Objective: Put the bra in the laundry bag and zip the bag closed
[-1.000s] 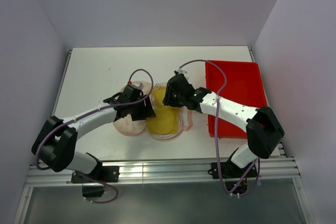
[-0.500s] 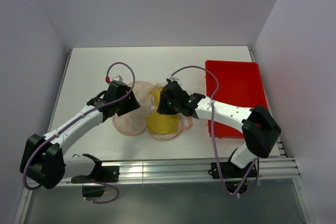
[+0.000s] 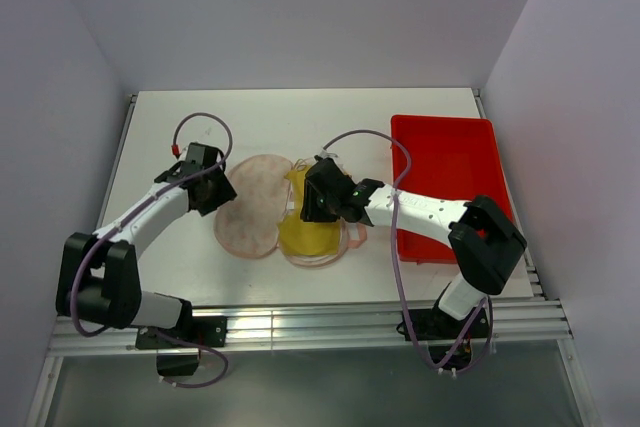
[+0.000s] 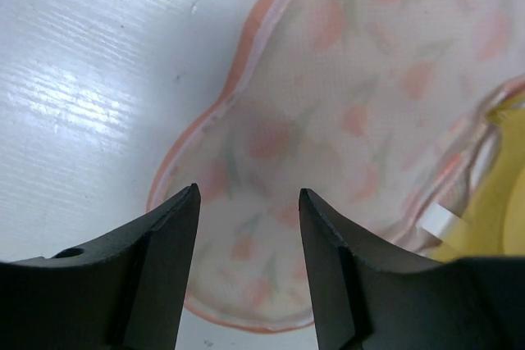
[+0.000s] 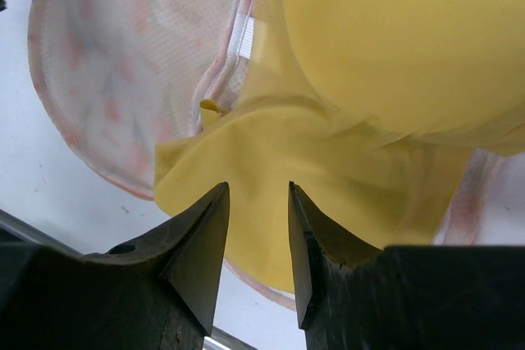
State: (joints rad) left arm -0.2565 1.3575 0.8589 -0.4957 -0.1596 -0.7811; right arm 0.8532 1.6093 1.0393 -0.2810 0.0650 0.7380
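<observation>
The laundry bag [image 3: 250, 215] lies open on the white table, and its left half shows pale pink fabric with orange print. The mustard-yellow bra [image 3: 308, 235] lies on the bag's right half, with one flap spilling over the middle. My left gripper [image 3: 222, 194] is open and empty at the bag's left edge. In the left wrist view the left gripper [image 4: 248, 194] hovers over the bag [image 4: 353, 104]. My right gripper [image 3: 306, 209] is open above the bra. In the right wrist view the right gripper [image 5: 257, 188] has its jaws above the yellow bra, over the bag's right half.
A red plastic tray [image 3: 450, 162] stands on the right side of the table, under the right forearm. White walls close in the table at the back and both sides. A metal rail runs along the near edge.
My left gripper has pulled back to the left and away, off the bag's left half, which now lies uncovered. My right gripper has shifted slightly left over the bra.
</observation>
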